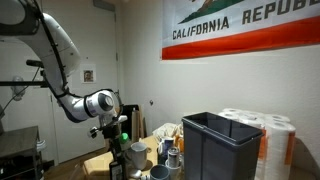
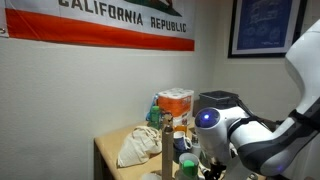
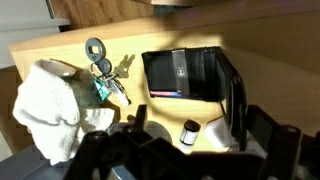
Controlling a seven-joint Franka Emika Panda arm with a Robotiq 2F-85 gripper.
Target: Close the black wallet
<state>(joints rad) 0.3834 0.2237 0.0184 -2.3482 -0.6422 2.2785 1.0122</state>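
Note:
The black wallet (image 3: pixel 188 74) lies open on the wooden table (image 3: pixel 70 45) in the wrist view, its inside face up and its right flap tilted upward. My gripper (image 3: pixel 200 142) hangs above the table just in front of the wallet, fingers spread wide and empty. A small white bottle with a dark cap (image 3: pixel 189 131) stands between the fingers. In both exterior views the gripper (image 1: pixel 113 141) (image 2: pixel 207 160) points down over the table. The wallet is hidden in those views.
A bunch of keys (image 3: pixel 101 68) and a crumpled white cloth (image 3: pixel 45 105) lie left of the wallet. A big dark grey bin (image 1: pixel 220 146) and paper towel rolls (image 1: pixel 272 130) stand nearby. The orange paper towel pack and bottles crowd the table's back.

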